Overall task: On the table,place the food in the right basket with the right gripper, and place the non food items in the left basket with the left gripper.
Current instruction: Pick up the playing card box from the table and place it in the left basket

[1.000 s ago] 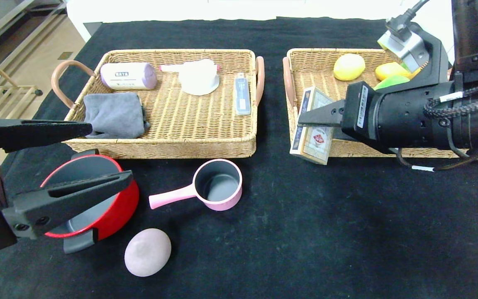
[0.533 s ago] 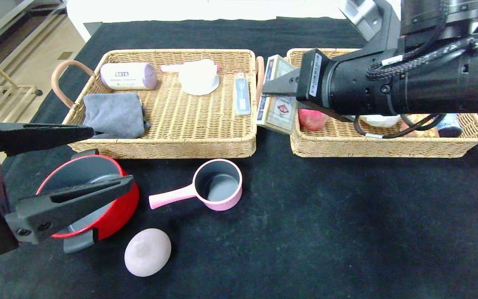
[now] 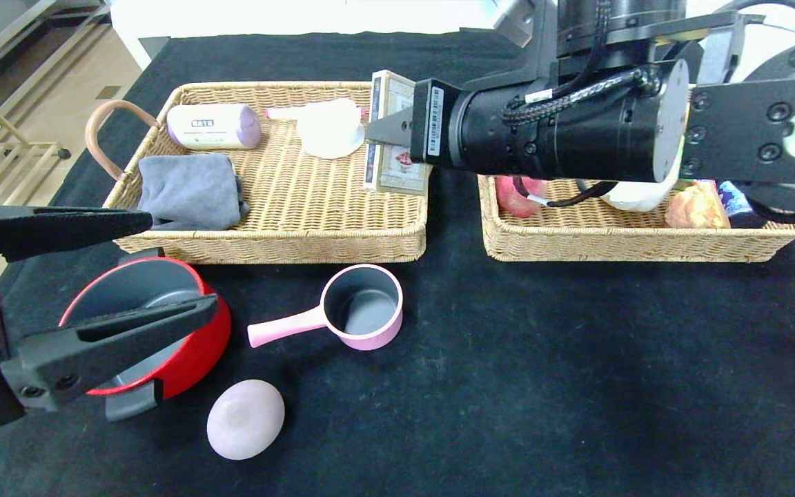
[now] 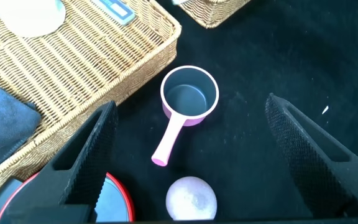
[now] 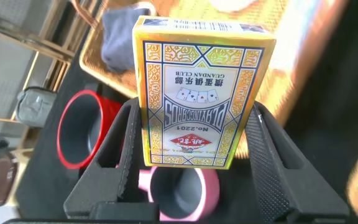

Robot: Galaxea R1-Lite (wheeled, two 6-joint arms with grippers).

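The table (image 3: 522, 386) wears matt black cloth flecked with lint. Both the left basket (image 3: 287, 238) and the right basket (image 3: 618, 241) are rough woven wicker. The card box (image 5: 194, 93) is glossy printed card. The red pot (image 3: 197, 345) and pink saucepan (image 3: 363, 307) look smooth, with matt grey insides. The grey cloth (image 3: 190, 190) looks soft and napped.

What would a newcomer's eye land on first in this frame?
The right gripper, reaching across over the left basket, holds a card box upright above that basket's right end. Nearer the camera, the left gripper hangs open over the red pot, with the pink saucepan and lilac egg-shaped lump alongside.
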